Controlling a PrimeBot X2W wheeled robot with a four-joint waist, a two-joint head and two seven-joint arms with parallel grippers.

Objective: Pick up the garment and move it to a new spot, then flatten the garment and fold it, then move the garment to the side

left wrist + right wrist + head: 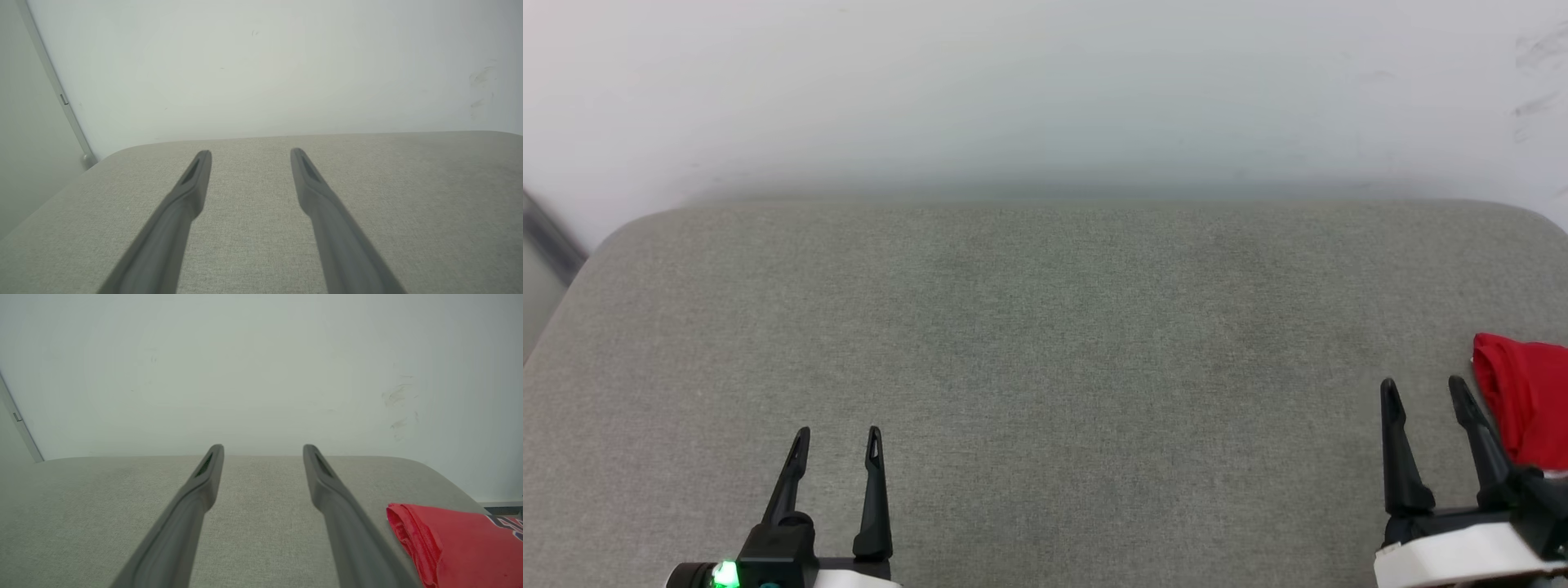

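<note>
Garment (1525, 400) looks folded already, sitting at far right edge of the grey bench (1045, 343), just beside your right claw (1423, 390). Both claws spread wide & empty, left claw (838, 439) well apart. Prob. done; back off w/o snagging cloth.

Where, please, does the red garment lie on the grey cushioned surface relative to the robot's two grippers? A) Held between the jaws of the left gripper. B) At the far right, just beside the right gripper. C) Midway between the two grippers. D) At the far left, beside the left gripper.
B: the garment lies bunched at the surface's right edge, just right of the right gripper, whose jaws stand open and hold nothing.
</note>
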